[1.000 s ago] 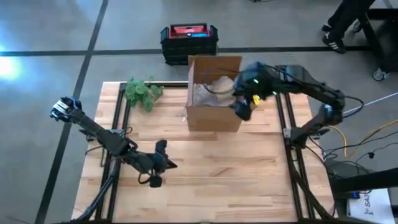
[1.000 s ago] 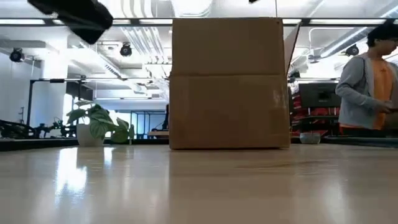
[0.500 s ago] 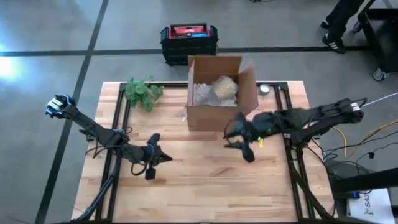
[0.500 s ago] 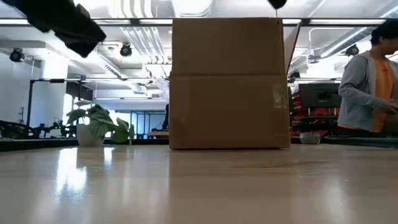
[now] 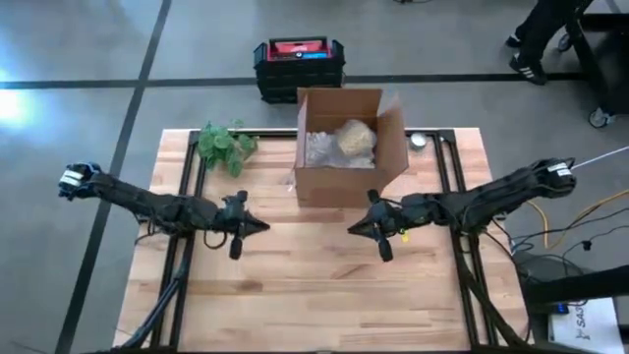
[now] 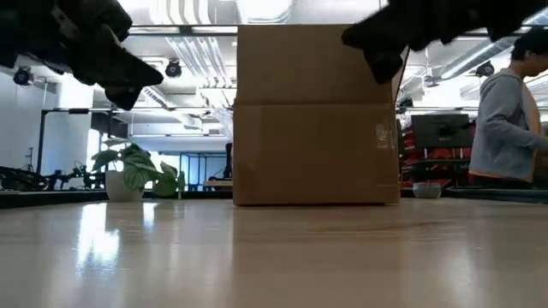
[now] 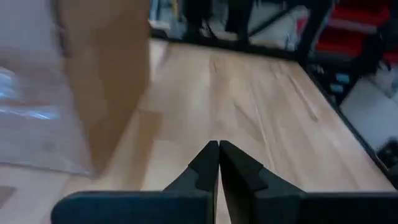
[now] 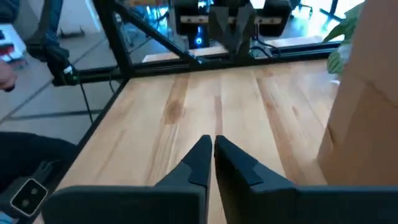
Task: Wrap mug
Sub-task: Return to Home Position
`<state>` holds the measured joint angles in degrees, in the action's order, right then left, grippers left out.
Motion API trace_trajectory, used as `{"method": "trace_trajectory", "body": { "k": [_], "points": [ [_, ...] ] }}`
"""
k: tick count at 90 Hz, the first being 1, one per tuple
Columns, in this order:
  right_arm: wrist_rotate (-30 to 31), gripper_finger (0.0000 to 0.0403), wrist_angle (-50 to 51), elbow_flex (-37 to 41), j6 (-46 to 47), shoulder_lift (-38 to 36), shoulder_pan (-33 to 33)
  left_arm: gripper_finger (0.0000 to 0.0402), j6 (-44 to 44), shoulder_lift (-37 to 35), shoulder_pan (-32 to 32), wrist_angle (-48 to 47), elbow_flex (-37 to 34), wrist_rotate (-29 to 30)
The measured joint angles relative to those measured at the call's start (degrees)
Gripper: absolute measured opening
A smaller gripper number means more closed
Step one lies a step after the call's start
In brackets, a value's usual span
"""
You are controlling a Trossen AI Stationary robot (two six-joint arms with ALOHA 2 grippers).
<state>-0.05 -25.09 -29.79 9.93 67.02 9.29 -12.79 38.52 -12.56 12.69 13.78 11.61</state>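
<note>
The open cardboard box (image 5: pixel 344 147) stands on its base on the far middle of the wooden table. Inside it lies a tan paper bundle (image 5: pixel 356 138) on crumpled white paper; the mug itself is hidden. My left gripper (image 5: pixel 257 226) is shut and holds nothing, hovering near and to the left of the box, pointing right. My right gripper (image 5: pixel 352 228) is shut and holds nothing, just in front of the box's near wall, pointing left. The two stand facing each other. The wrist views show the shut fingertips (image 7: pixel 219 146) (image 8: pixel 212 142) over bare wood.
A small green plant (image 5: pixel 224 145) stands at the far left of the table, and a small round object (image 5: pixel 420 141) lies right of the box. A black and red crate (image 5: pixel 300 64) sits on the floor beyond the table. A person (image 6: pixel 514 120) stands behind the table on the right.
My right gripper has left the box's right side, swung toward the near edge and down, and has come to rest in front of the box, pointing left; it has shut. My left gripper has gone a little toward the far edge.
</note>
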Motion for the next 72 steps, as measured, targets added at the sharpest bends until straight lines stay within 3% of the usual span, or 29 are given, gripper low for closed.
{"method": "trace_trajectory", "body": {
  "k": [11, 24, 47, 72],
  "points": [
    [0.00, 0.0005, -3.69, 3.30, 0.77, -0.46, -0.76, 0.0000, 0.73, -5.42, 0.70, 1.71, -3.21, -1.97],
    [-0.09, 0.0001, 0.71, 4.25, 2.62, -0.42, -0.65, 0.0000, 0.23, -9.59, 0.70, 0.19, -5.46, 1.10],
    [0.11, 0.0001, 0.25, 6.33, 3.48, -1.60, 0.15, 0.0000, -1.43, -10.18, 0.72, -0.72, -5.80, 1.06],
    [0.63, 0.0001, -8.44, 19.15, 3.10, -12.54, 0.03, 0.0000, -0.29, -14.12, 0.90, -0.38, -6.89, 1.32]
  ]
}}
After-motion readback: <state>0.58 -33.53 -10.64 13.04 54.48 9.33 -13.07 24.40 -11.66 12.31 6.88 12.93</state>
